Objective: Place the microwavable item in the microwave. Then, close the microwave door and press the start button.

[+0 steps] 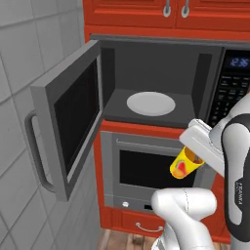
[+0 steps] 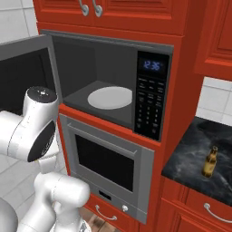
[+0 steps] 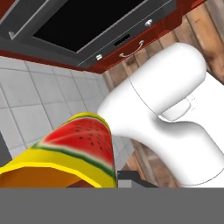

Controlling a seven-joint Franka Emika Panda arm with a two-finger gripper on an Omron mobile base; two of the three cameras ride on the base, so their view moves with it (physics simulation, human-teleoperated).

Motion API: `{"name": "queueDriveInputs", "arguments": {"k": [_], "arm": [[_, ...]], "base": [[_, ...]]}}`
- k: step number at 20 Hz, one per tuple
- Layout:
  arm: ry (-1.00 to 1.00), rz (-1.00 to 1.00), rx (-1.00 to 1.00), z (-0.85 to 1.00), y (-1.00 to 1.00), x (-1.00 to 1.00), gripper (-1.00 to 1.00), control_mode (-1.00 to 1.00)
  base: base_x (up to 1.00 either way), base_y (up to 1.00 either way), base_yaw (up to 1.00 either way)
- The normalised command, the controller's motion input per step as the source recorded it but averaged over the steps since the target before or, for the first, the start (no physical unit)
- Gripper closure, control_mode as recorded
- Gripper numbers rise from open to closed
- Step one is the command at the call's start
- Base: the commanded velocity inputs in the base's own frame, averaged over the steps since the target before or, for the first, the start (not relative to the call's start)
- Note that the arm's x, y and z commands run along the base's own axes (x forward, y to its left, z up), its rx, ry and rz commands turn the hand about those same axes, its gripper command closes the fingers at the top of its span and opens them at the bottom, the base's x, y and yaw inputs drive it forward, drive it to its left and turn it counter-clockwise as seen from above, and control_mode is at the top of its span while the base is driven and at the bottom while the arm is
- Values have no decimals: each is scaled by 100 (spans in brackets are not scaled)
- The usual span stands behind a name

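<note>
Left base view: pincer [image 1: 194, 157] pinching yellow cup [image 1: 184, 164], cup hanging tilted in front of oven [image 1: 146, 172], below microwave [image 1: 161, 80] opening; fingers hiding behind cup, spread unclear; arm reaching in from right, wrist angling down-left; microwave door [image 1: 68, 122] standing wide open at left; one turntable plate [image 1: 151, 103] lying inside; right base view: one brown bottle [image 2: 209, 161] standing on dark surface [image 2: 190, 158] at right; hand view: watermelon print on cup.

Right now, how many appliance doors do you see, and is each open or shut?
2. The microwave door stands swung open to the left; the oven door below the microwave is shut.
</note>
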Motion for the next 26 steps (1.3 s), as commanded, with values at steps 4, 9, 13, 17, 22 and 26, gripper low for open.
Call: {"name": "queueDriveInputs", "arguments": {"k": [4,9,13,17,22,26], "arm": [[0,0,0,0,0,0,100,100],[0,0,0,0,0,0,100,100],[0,0,0,0,0,0,100,100],[-1,0,0,11,0,8,100,-100],[-10,-13,-4,85,0,34,100,-100],[-9,-24,-3,51,-7,41,100,-100]], "base": [[38,-1,0],[27,-5,2],[2,0,1],[0,0,0],[0,0,0],[0,0,0]]}}
